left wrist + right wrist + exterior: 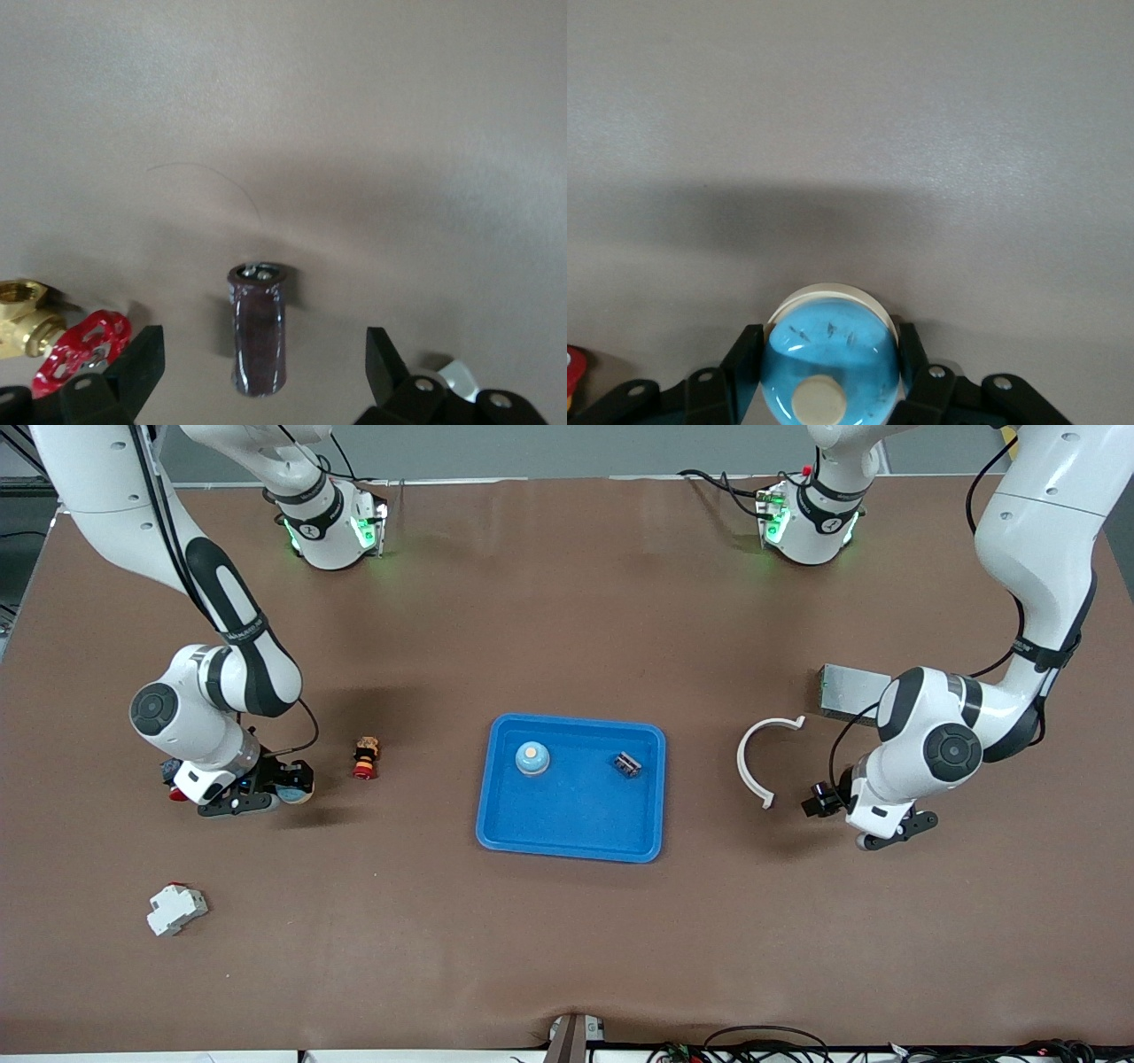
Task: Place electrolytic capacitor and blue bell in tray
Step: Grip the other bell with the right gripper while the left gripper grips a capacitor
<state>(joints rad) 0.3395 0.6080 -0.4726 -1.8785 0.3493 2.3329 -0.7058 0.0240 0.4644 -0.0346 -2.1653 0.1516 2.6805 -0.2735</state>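
My right end effector [266,793] sits low over the bench [567,957], toward the right arm's end and well apart from the tray [496,841]. In the right wrist view, the right end effector [828,341] is closing on a blue bell [830,354]. One black finger [744,354] is at each side of the glossy dome, and the pale button on top faces the camera. From the front, the blue bell [295,786] shows as a patch of blue at the tip of the fingers. A small red and brass part [365,757] lies on the bench between this end effector and the tray.

My left end effector [895,831] is low over the bench toward the left arm's end, also well apart from the tray. In the left wrist view, the left end effector [266,341] is spread wide and holds nothing. A dark maroon capacitor [259,332] lies on the bench in the gap, roughly midway, and neither fingertip [146,354] touches it. In the front view I cannot make the capacitor out under the arm. A brass fitting with a red handwheel [53,341] lies just outside one finger.

The bright blue tray sits mid-bench. Inside it are a second bell [532,757] and a small dark part [627,764], set apart from each other. A white curved strip [753,762] lies between the tray and the left arm, and a grey box [846,691] lies beside that arm. A white block [175,909] lies nearer the front camera than the right end effector.
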